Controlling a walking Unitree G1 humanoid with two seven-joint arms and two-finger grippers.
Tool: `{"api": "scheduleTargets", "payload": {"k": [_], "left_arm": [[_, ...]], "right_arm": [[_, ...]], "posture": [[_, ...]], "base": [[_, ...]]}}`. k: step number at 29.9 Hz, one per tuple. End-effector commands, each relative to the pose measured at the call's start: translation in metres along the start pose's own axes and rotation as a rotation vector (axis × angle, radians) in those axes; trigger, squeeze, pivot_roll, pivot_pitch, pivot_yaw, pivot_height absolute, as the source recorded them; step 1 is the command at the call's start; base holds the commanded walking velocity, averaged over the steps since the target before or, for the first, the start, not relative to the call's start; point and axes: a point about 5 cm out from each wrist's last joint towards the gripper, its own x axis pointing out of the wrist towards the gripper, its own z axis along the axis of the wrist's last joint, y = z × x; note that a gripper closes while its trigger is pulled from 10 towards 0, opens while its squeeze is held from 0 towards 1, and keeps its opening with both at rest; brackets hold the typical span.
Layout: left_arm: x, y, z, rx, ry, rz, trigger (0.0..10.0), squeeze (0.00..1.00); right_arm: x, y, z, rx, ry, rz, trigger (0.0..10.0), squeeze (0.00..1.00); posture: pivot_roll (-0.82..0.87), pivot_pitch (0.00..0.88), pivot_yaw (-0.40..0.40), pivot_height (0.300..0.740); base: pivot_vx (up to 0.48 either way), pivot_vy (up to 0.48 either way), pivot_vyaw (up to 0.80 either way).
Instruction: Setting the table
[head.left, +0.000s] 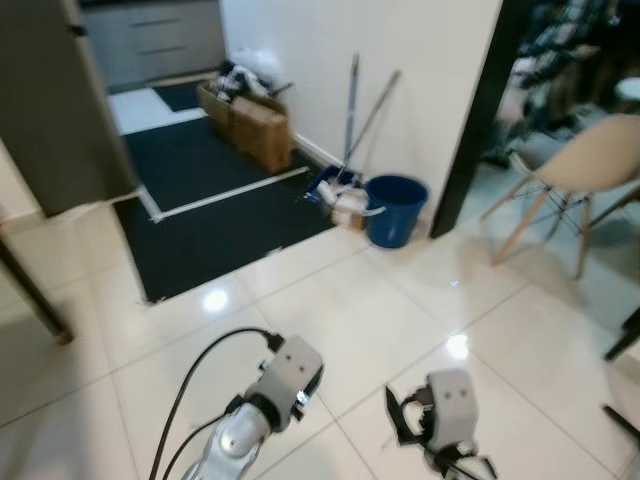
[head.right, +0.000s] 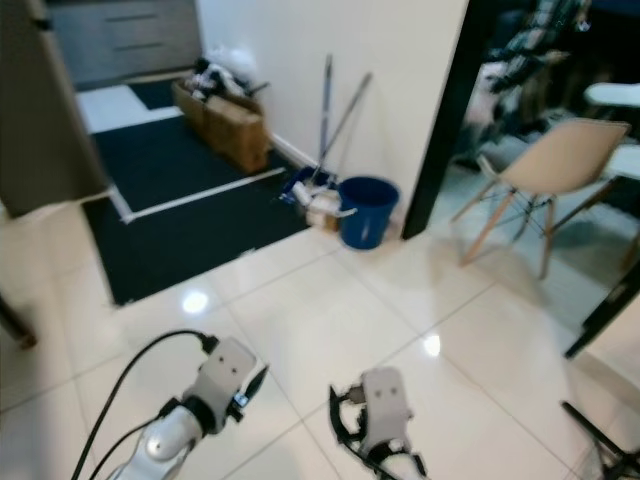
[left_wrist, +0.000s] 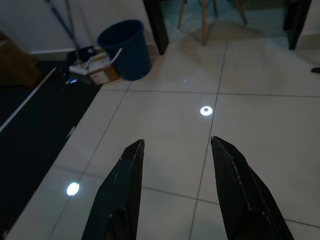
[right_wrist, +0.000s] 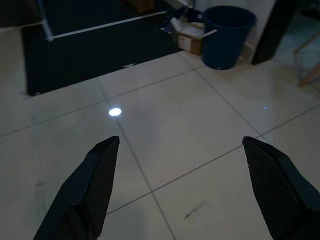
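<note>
No tableware or table top is in sight; I stand over a glossy white tile floor. My left arm and right arm hang low at the bottom of the head views. In the left wrist view my left gripper is open, with bare tiles between its black fingers. The right gripper is spread wide open over the tiles, holding nothing.
A blue bucket with mop handles leans at the white wall ahead. Cardboard boxes sit on a dark mat at the far left. A beige chair stands beyond a dark door frame on the right. A dark furniture leg is on the left.
</note>
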Motion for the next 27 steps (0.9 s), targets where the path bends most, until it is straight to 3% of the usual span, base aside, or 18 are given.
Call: {"api": "scheduleTargets", "payload": {"k": [1, 8, 27], "left_arm": [[-0.0051, 0.0011, -0.0101, -0.006, 0.037, 0.001, 10.0, 0.00], [-0.0050, 0.0018, -0.0102, -0.005, 0.038, 0.004, 10.0, 0.00], [-0.0046, 0.0044, -0.0105, -0.016, 0.042, 0.020, 10.0, 0.00]], "right_arm": [[-0.0021, 0.0070, -0.0058, 0.013, 0.024, 0.015, 10.0, 0.00], [-0.0021, 0.0071, -0.0054, 0.014, 0.021, 0.012, 10.0, 0.00], [-0.0004, 0.0089, -0.0004, 0.005, 0.001, 0.015, 10.0, 0.00]], "posture": [[0.02, 0.060, 0.109, 0.740], [0.02, 0.063, 0.111, 0.740], [0.02, 0.067, 0.115, 0.740]], "base": [[0.472, 0.000, -0.77], [0.472, 0.000, -0.69], [0.472, 0.000, 0.00]]}}
